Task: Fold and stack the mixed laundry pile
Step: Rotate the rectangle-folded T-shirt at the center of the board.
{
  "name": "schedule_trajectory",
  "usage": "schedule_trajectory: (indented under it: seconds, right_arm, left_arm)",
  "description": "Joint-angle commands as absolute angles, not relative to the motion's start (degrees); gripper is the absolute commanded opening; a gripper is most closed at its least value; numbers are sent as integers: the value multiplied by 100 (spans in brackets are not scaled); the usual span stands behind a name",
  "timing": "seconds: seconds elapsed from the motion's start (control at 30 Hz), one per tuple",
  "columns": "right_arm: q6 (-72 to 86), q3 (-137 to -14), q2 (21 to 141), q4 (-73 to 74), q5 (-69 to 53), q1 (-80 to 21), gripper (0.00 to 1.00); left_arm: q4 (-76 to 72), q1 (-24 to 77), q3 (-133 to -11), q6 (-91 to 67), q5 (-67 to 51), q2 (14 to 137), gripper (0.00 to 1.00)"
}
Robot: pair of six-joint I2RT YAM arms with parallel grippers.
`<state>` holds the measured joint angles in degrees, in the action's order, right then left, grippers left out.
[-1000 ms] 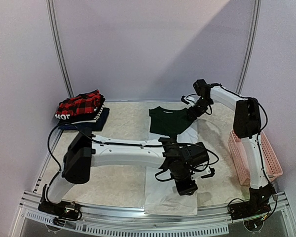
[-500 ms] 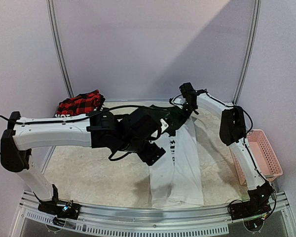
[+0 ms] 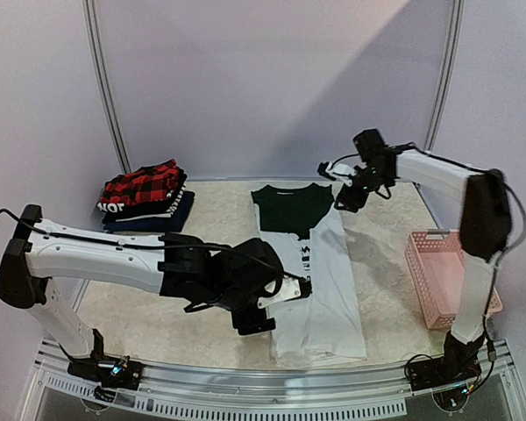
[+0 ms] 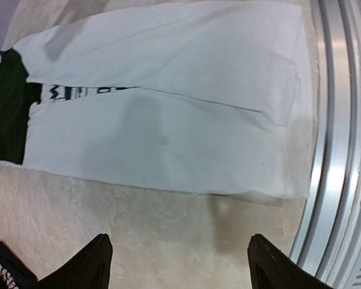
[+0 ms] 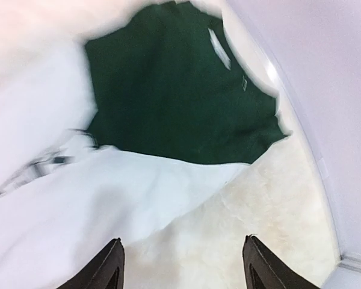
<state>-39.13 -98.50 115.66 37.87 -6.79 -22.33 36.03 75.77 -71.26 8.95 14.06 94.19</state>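
A white printed tee [image 3: 316, 281] with a dark green top part [image 3: 291, 209] lies flat, folded lengthwise, in the middle of the table; it also shows in the left wrist view [image 4: 168, 108] and the right wrist view [image 5: 108, 198]. A folded stack with the red-and-black plaid shirt [image 3: 143, 184] on navy clothes [image 3: 149, 217] sits at the back left. My left gripper [image 3: 256, 320] is open and empty, just left of the tee's lower part [image 4: 179, 265]. My right gripper [image 3: 346, 200] is open and empty, above the tee's upper right edge [image 5: 183, 265].
A pink slatted basket [image 3: 451, 281] stands at the right edge. A metal rail [image 3: 245, 399] runs along the table's front [image 4: 337, 150]. White frame poles [image 3: 105, 88] rise at the back against the wall.
The left arm has swung up and to the left, letting go of the tee, which now lies flat. The right gripper has let go and lifted.
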Motion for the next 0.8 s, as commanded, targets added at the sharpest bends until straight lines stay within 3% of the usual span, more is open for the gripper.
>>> schedule_trajectory:
  seconds: [0.0, 0.17, 0.33, 0.77]
  right_arm:
    - [-4987, -7981, 9068, 4400, -2300, -2294, 68]
    - [-6648, -5629, 7374, 5299, -2599, -2472, 65]
    - [-6987, -4383, 6507, 5341, -2223, -3079, 62]
    - [-6691, -3961, 6815, 5135, -1890, -4799, 61]
  left_arm:
    - [3477, 7779, -6825, 1950, 547, 9349, 78]
    - [3337, 7973, -6612, 2624, 478, 9570, 74]
    - [3131, 8240, -6603, 3129, 508, 9970, 72]
    - [2817, 8418, -6775, 3618, 581, 10811, 57]
